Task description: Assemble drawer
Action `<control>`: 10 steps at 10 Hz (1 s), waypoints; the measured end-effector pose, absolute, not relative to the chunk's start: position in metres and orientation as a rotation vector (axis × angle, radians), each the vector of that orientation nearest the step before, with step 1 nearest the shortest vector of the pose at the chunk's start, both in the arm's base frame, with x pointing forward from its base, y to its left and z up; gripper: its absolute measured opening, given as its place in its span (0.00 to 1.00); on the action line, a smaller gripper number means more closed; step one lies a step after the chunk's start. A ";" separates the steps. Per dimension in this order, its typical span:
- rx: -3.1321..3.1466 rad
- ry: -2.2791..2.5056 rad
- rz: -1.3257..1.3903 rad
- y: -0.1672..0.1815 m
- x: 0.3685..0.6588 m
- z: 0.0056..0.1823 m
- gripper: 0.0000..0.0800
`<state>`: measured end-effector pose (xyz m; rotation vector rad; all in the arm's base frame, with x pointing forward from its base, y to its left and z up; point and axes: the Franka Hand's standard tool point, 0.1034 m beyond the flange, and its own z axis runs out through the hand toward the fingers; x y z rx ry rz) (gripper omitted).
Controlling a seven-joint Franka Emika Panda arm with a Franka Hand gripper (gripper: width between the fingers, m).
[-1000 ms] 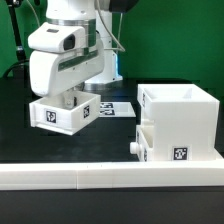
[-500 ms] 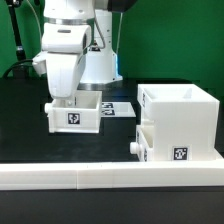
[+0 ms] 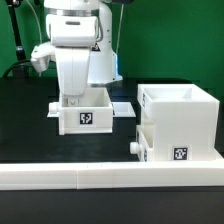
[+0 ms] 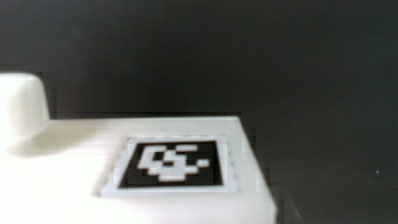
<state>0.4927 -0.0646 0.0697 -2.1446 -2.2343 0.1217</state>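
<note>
Gripping a white tray (image 3: 88, 112) by its rear wall, the gripper (image 3: 72, 97) holds it over the black table (image 3: 25, 130), to the exterior view's left of the tall casing (image 3: 183, 115). A second knobbed tray (image 3: 148, 144) sits against the casing, behind the long white rail (image 3: 110, 180).

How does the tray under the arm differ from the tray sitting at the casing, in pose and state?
The tray at the end effector is held apart from the casing above the black table, its tagged side facing the camera; the tray at the casing sits in the casing's lower front. The first has the arm directly over it; the second is untouched and shows a round knob. Both are white with a black-and-white tag.
</note>
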 end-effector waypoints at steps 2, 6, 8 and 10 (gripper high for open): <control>-2.160 -2.245 0.095 -0.065 0.493 0.068 0.06; -2.224 -2.260 0.008 -0.054 0.513 0.071 0.06; -2.257 -2.224 0.004 -0.045 0.526 0.072 0.06; -2.285 -2.193 -0.003 -0.037 0.535 0.072 0.06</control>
